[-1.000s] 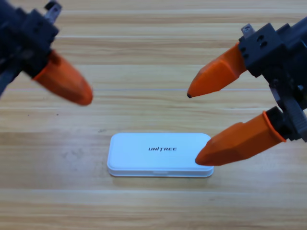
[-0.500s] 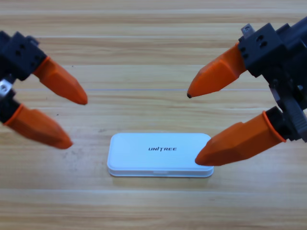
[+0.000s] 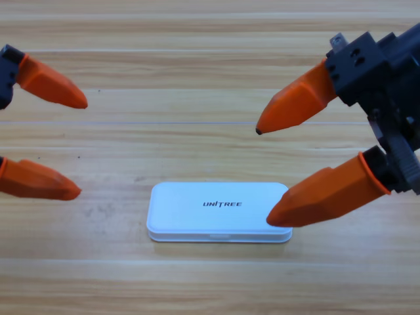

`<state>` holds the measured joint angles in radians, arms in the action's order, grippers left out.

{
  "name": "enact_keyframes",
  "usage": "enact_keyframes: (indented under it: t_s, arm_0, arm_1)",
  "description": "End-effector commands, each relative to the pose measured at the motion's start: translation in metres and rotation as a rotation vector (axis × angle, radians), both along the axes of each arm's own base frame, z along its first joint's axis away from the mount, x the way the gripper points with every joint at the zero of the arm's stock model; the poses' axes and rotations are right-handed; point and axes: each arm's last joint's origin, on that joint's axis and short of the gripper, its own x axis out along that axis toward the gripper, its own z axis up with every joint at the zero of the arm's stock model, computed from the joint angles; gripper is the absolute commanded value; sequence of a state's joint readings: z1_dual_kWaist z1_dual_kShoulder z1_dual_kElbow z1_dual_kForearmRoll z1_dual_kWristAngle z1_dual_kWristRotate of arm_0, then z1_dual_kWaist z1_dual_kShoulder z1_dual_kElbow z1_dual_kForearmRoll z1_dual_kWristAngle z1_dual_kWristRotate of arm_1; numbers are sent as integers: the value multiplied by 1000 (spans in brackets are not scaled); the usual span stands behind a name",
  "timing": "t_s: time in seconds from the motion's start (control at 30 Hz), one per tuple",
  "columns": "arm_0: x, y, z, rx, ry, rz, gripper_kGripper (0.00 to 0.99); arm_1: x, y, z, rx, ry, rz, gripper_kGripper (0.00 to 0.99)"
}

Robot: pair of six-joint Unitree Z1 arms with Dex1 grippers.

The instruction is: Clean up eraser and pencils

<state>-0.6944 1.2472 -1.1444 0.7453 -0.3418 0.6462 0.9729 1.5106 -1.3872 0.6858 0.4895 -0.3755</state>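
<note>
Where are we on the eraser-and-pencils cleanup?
Looks finished or nearly so: no eraser or pencils lie on the wooden table, and the white UNITREE case sits shut; its contents can't be seen. Nothing is in hand: the left tool at the left edge and the right tool beside the case's right end both stand open and empty. Nothing visible is left to pick up.

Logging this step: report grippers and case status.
Left gripper open at left edge. Right gripper open, lower jaw over right end of closed white rectangular UNITREE case. Eraser, pencils not visible.
</note>
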Motion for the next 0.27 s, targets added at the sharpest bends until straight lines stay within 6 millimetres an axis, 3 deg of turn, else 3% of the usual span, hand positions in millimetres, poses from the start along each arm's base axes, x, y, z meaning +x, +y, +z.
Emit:
enact_keyframes:
  t_s: [0.03, 0.27]
  arm_0:
    - [0, -5, -7, 17, 12, -9, 990]
    - [0, -5, -8, 19, 13, -5, 990]
  arm_1:
    - [-1, 9, -10, -12, 32, 24, 974]
    - [0, 9, -11, -14, 32, 23, 974]
